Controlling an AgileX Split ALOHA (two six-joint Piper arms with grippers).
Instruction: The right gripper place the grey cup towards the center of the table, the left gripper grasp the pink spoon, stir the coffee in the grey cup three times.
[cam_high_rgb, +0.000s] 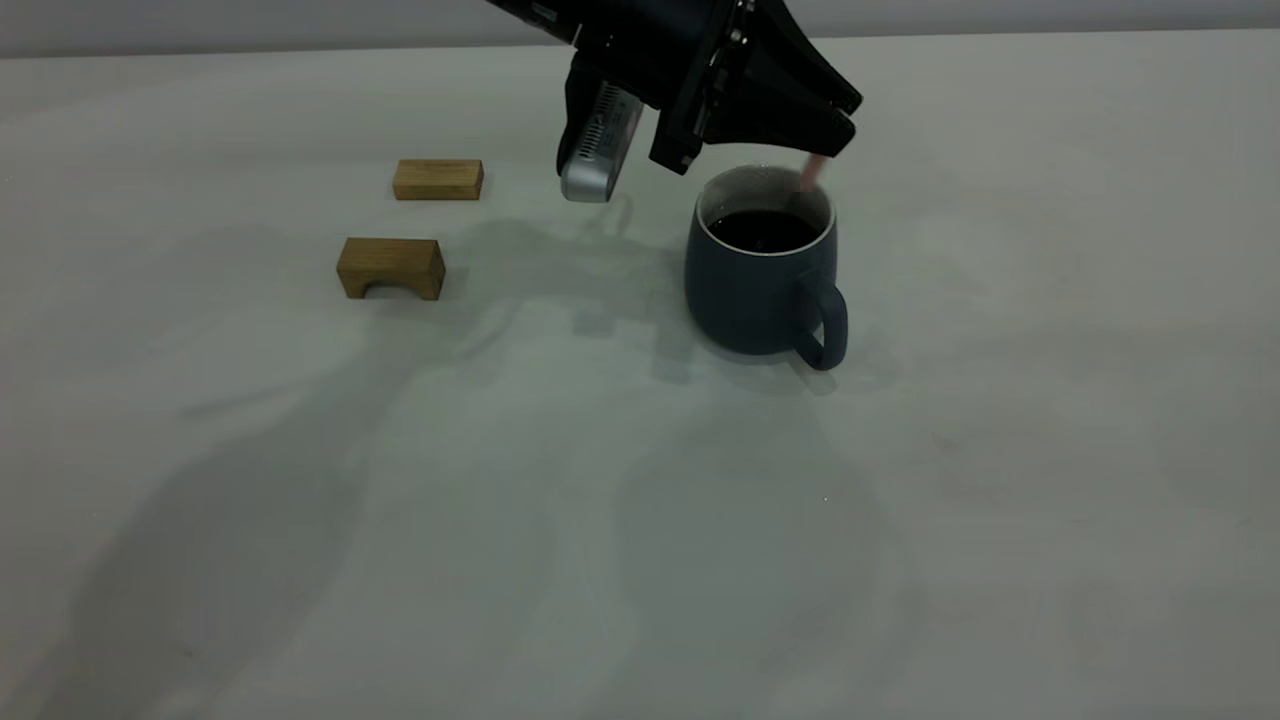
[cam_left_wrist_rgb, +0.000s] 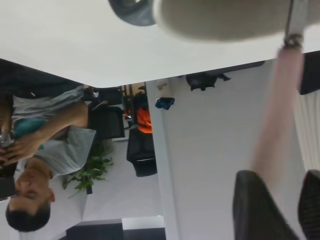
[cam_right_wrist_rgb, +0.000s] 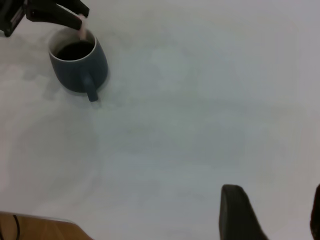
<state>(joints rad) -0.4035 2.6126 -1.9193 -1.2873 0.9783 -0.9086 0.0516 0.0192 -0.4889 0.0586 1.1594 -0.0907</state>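
The grey cup (cam_high_rgb: 765, 275) stands upright near the middle of the table (cam_high_rgb: 640, 520), its loop handle turned toward the front right. Dark coffee (cam_high_rgb: 762, 230) fills it. My left gripper (cam_high_rgb: 838, 128) hovers just over the cup's far rim, opening to let go of the pink spoon (cam_high_rgb: 814, 172), whose lower end dips into the cup. In the left wrist view the pink spoon (cam_left_wrist_rgb: 279, 115) runs from between my fingers (cam_left_wrist_rgb: 260, 210) to the cup (cam_left_wrist_rgb: 225, 20). My right gripper (cam_right_wrist_rgb: 277, 215) is open and holds nothing, well away from the cup (cam_right_wrist_rgb: 77, 62) and out of the exterior view.
Two small wooden blocks lie left of the cup: a flat one (cam_high_rgb: 437, 180) and an arched one (cam_high_rgb: 391, 268). A seated person (cam_left_wrist_rgb: 40, 150) and office chairs show beyond the table in the left wrist view.
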